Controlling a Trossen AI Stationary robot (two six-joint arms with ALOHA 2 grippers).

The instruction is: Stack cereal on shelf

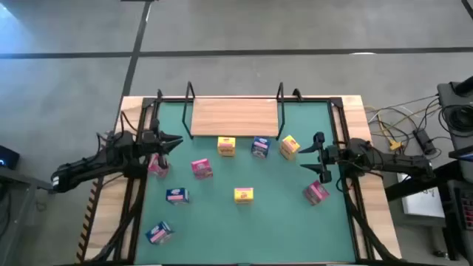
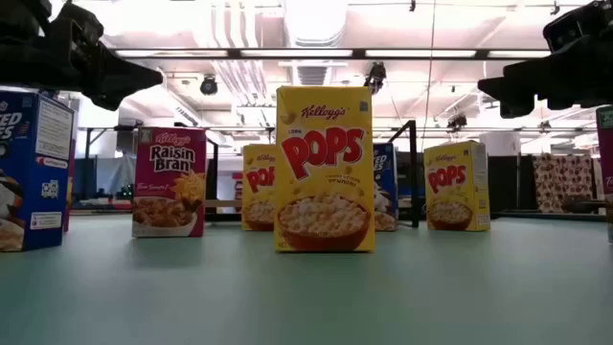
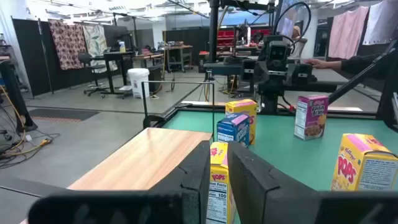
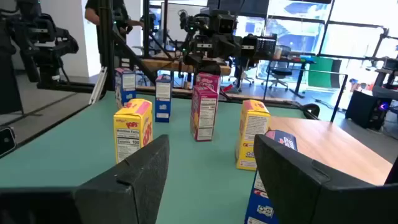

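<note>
Several tiny cereal boxes stand on their bases on the green mat: yellow (image 1: pixel 226 145), blue (image 1: pixel 259 147) and yellow (image 1: pixel 289 146) in a row just before the shelf (image 1: pixel 235 117), the others scattered nearer. The shelf is a light-wood board with nothing on it, lying at the mat's far edge. My left gripper (image 1: pixel 176 141) (image 3: pixel 219 180) hovers shut, with only a thin slit between its fingers, above the mat's left side, and a pink box (image 1: pixel 157 164) stands partly under its arm. My right gripper (image 1: pixel 321 156) (image 4: pixel 211 168) hovers part open at the right side, beside the right yellow box.
Black wire brackets (image 1: pixel 190 94) (image 1: pixel 281 94) rise at both shelf ends. Pink (image 1: pixel 202 168), blue (image 1: pixel 177 195), yellow (image 1: pixel 244 194), pink (image 1: pixel 315 193) and blue (image 1: pixel 159 233) boxes dot the mat, with bare mat between them. Cables (image 1: pixel 399 125) lie off the table's right side. A person's arm (image 3: pixel 357 62) shows beyond the table.
</note>
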